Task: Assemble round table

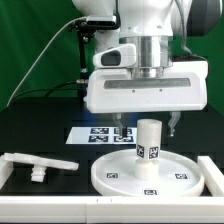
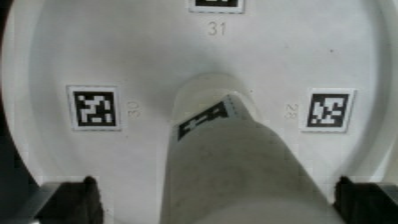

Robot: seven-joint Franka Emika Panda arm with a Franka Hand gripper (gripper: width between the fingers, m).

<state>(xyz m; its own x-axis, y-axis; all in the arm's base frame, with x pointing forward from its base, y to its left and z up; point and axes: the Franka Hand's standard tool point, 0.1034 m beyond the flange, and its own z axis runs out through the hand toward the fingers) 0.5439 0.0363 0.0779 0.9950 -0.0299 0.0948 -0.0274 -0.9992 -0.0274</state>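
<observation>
The leg (image 1: pixel 148 140) stands upright on the disc (image 1: pixel 112 178) between the wide-open, empty fingers (image 2: pixel 71 204); the foot piece (image 1: pixel 38 165), well away from them, lies unfitted on the bench (image 1: pixel 35 135).

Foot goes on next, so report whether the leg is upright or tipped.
Upright. The leg stands on end in the middle of the disc, its sides vertical in the exterior view.
</observation>
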